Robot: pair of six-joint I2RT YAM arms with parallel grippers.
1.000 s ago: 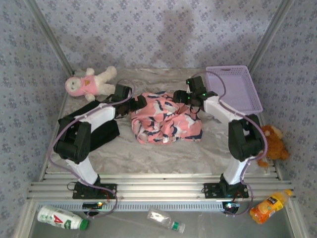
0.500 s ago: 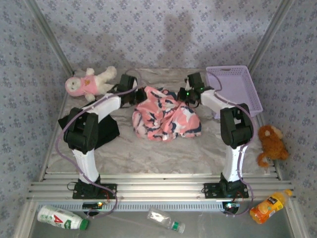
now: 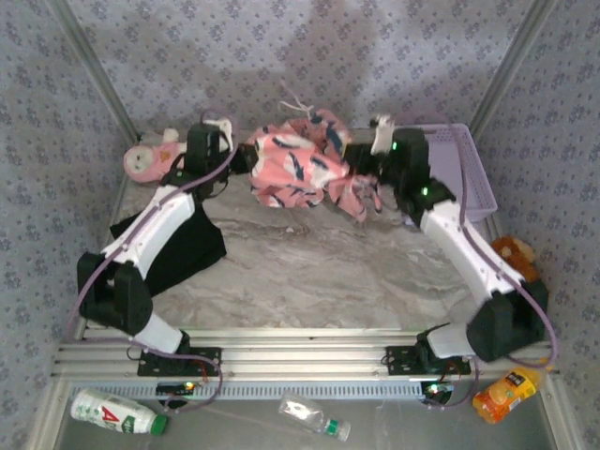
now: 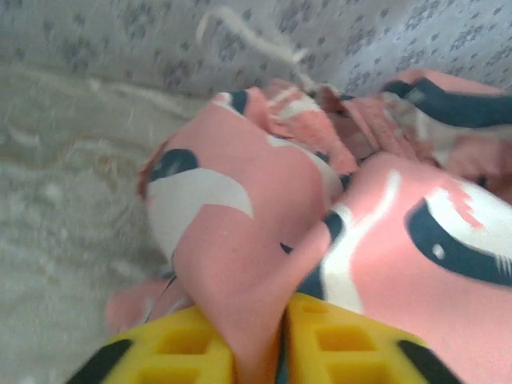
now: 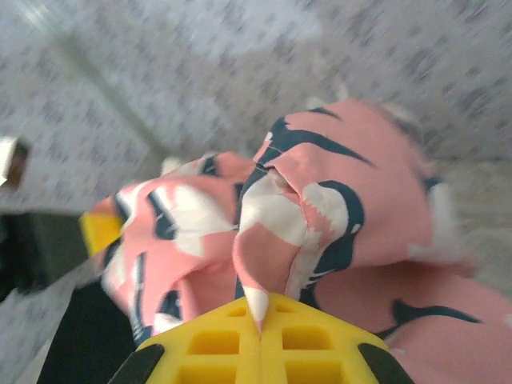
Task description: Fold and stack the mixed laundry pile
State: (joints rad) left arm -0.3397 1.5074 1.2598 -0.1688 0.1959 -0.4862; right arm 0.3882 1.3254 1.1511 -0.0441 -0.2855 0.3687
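Note:
The pink garment (image 3: 300, 169) with dark and white bird shapes hangs bunched in the air near the back wall, held between both arms. My left gripper (image 3: 246, 157) grips its left edge; in the left wrist view the yellow fingers (image 4: 188, 352) pinch a fold of pink cloth (image 4: 240, 264). My right gripper (image 3: 358, 161) holds its right edge; in the right wrist view the yellow fingers (image 5: 216, 344) are shut on a point of the cloth (image 5: 280, 240). The black T-shirt (image 3: 183, 248) lies on the table at the left, partly under the left arm.
A pink-and-white plush toy (image 3: 148, 157) lies at the back left behind the left arm. The lavender mesh basket (image 3: 469, 173) stands at the back right. A brown plush (image 3: 516, 253) sits at the right edge. Bottles (image 3: 117, 412) and a juice bottle (image 3: 506, 394) lie in front of the rails.
Both grippers closed on the pink garment's edges and lifted it off the table, up and toward the back wall. The arms have stretched out and spread apart.

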